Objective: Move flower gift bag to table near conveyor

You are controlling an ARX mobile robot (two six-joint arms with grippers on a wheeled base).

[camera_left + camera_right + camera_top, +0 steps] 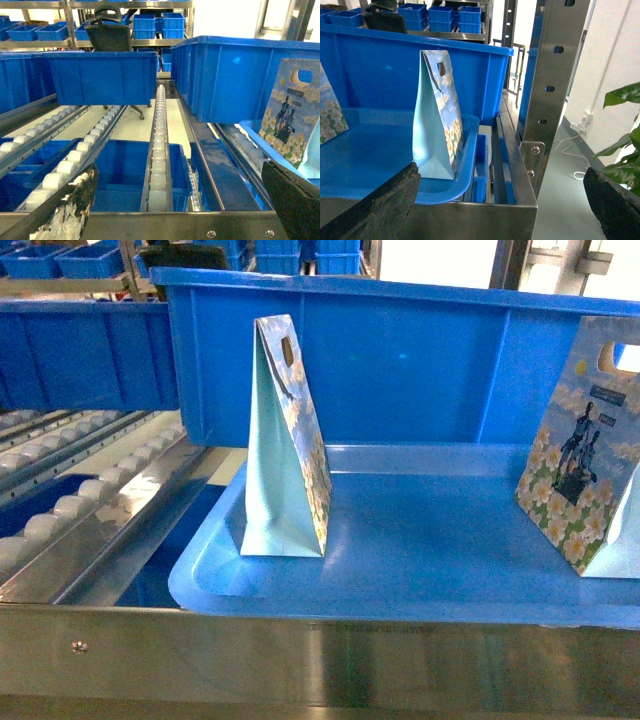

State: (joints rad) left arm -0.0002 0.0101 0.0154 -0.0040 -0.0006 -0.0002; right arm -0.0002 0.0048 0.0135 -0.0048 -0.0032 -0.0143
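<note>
Two flower gift bags (285, 450) stand upright in the blue tray (400, 590); both tools released.

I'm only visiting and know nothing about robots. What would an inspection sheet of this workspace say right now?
Surface: glossy blue tray on a steel frame; the table is not in view.
Job's things: side-on flower gift bag and face-on flower gift bag stand upright in the tray, apart.
Clutter: nothing seen.
Grippers: left gripper and right gripper both open and empty.
Cables: white cable on the floor below a wall socket.
Surroundings: roller conveyor, big blue bin behind the tray, leafy plant.
</note>
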